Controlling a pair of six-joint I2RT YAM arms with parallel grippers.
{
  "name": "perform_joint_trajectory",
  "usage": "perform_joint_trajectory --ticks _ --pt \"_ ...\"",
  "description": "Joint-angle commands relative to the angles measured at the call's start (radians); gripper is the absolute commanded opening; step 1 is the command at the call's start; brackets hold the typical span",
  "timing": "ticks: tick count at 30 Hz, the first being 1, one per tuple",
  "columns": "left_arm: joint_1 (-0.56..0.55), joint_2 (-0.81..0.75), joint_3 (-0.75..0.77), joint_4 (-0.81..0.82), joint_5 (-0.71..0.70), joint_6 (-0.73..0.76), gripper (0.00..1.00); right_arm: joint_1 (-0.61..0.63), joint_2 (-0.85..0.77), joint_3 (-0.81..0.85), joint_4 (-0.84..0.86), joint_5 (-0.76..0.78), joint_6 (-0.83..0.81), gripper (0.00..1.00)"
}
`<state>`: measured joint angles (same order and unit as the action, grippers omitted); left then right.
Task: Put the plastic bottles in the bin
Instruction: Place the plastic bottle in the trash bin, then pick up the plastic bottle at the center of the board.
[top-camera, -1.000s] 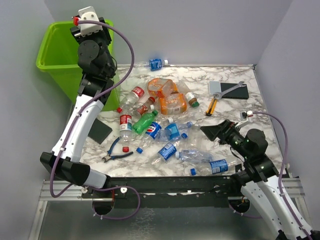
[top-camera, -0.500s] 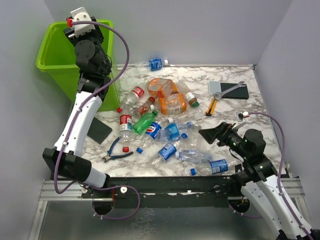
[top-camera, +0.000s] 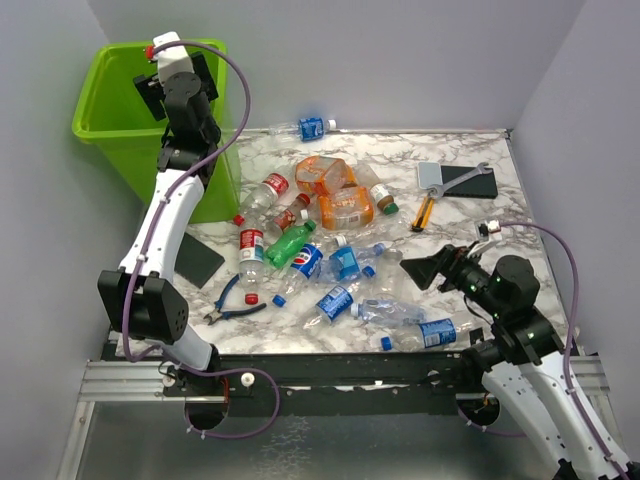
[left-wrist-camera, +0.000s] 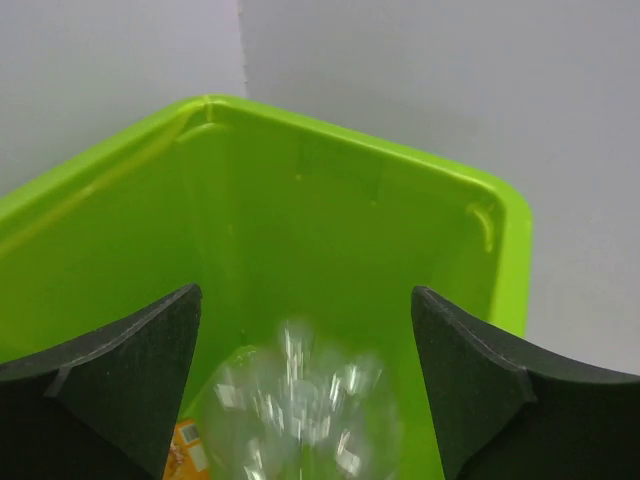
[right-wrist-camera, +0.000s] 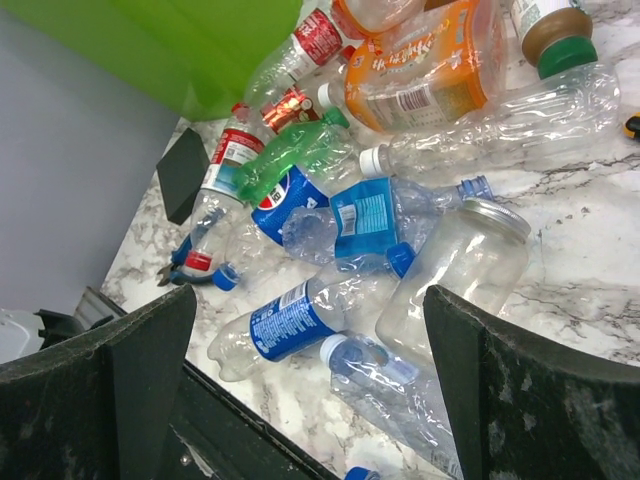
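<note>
My left gripper is open over the mouth of the lime-green bin. In the left wrist view, a blurred clear bottle lies below and between the spread fingers, inside the bin, touching neither. Several plastic bottles lie piled mid-table: orange ones, a green one, and clear ones with blue labels. My right gripper is open and empty above the near right bottles, over a clear jar.
Blue-handled pliers and a black pad lie at the left front. Another black pad, a wrench and a yellow-handled tool lie at the back right. One bottle lies by the back wall.
My left wrist has come down lower over the bin mouth. My right arm has hardly moved.
</note>
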<state>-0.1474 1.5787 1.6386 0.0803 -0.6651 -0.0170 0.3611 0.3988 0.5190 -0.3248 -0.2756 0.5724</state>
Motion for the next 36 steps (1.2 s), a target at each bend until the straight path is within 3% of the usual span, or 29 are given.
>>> perform_joint_trajectory --ticks 1,3,8,12,19,26,32,36 --pt "-0.003 -0.036 0.068 -0.038 0.038 -0.024 0.91 0.011 0.013 0.059 -0.036 0.035 -0.060 1.00" --pt "-0.010 -0.056 0.094 -0.045 0.038 -0.024 0.99 0.012 0.018 0.065 -0.035 0.036 -0.061 1.00" --pt "-0.083 -0.104 0.166 -0.078 0.043 -0.009 0.99 0.012 0.040 0.073 -0.033 0.032 -0.060 1.00" --pt "-0.214 -0.182 0.126 -0.136 0.126 -0.015 0.99 0.012 0.109 0.094 -0.067 0.059 -0.060 1.00" --pt "-0.400 -0.335 -0.170 -0.228 0.505 -0.143 0.99 0.012 0.338 0.085 -0.119 0.030 -0.010 1.00" --pt "-0.426 -0.443 -0.593 -0.183 0.894 -0.291 0.99 0.012 0.444 -0.035 0.029 0.005 0.100 0.99" --pt "-0.445 -0.542 -0.874 0.066 0.939 -0.401 0.99 0.012 0.600 -0.058 0.166 0.035 0.193 0.99" --pt "-0.444 -0.599 -0.962 0.136 0.901 -0.405 0.99 0.012 0.712 -0.030 0.223 0.012 0.206 0.99"
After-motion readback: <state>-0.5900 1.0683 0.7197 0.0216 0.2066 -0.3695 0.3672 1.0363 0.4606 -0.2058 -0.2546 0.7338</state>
